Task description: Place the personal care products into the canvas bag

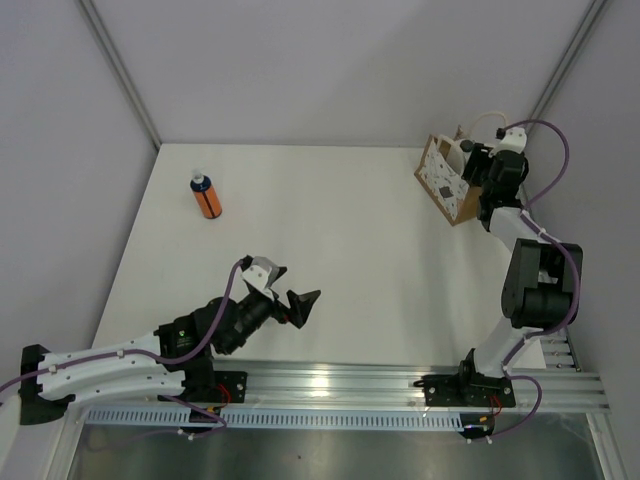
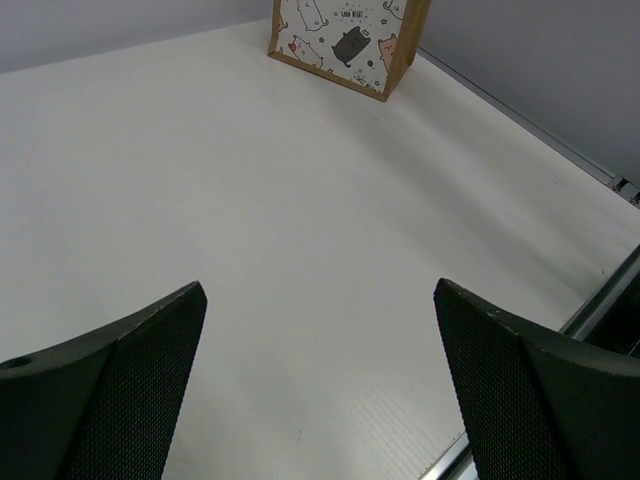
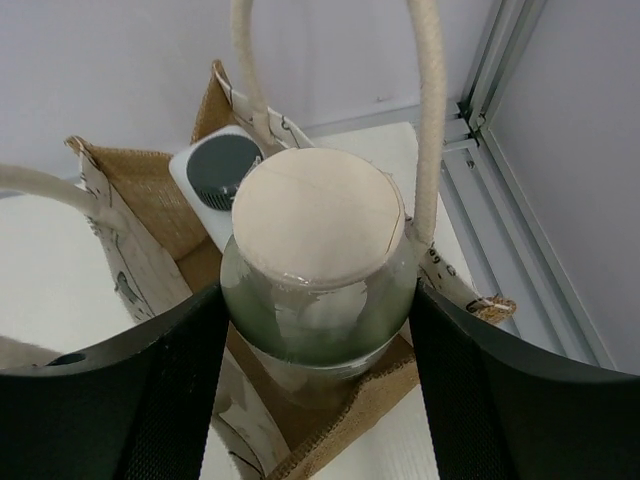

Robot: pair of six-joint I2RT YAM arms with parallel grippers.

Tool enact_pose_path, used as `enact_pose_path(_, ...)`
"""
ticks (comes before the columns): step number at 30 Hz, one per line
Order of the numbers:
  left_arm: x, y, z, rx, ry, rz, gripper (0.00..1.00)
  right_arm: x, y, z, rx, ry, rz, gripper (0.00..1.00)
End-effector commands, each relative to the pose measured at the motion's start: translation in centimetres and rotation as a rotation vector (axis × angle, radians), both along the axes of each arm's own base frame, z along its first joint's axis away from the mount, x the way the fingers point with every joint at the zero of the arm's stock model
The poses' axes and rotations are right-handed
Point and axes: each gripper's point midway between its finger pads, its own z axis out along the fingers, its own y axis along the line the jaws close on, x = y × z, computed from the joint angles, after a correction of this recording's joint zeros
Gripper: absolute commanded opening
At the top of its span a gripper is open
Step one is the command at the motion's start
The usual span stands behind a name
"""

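The canvas bag (image 1: 447, 182) stands at the far right of the table, its white patterned panel facing the left wrist camera (image 2: 345, 40). My right gripper (image 3: 317, 300) hangs over the bag's open mouth (image 3: 150, 180), shut on a cream-capped bottle (image 3: 315, 215) with a clear greenish body, between the white rope handles (image 3: 428, 120). The bottle's lower part sits inside the bag opening. The orange bottle (image 1: 207, 197) with a blue-white cap stands upright at the far left. My left gripper (image 1: 287, 290) is open and holds nothing, raised over the near middle of the table (image 2: 320, 290).
A white item with a dark round face (image 3: 215, 170) lies inside the bag behind the held bottle. A metal frame rail (image 3: 500, 200) runs close beside the bag on the right. An aluminium rail (image 1: 340, 385) lines the near table edge.
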Motion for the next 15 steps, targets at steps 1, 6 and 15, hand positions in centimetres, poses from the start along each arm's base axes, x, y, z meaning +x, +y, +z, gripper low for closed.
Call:
enact_pose_path(1, -0.3, -0.3, 2.3, -0.066, -0.008, -0.020, 0.99, 1.2, -0.3, 6.8, -0.094, -0.240, -0.010, 0.12)
enact_pose_path(6, -0.3, -0.4, 2.4, -0.064, -0.009, -0.022, 0.99, 1.5, -0.7, 6.2, -0.123, -0.254, -0.022, 0.17)
enact_pose_path(15, -0.4, -0.5, 2.3, -0.061, -0.006, -0.025, 0.99, 1.8, -1.2, 5.2, -0.144, -0.231, -0.038, 0.48)
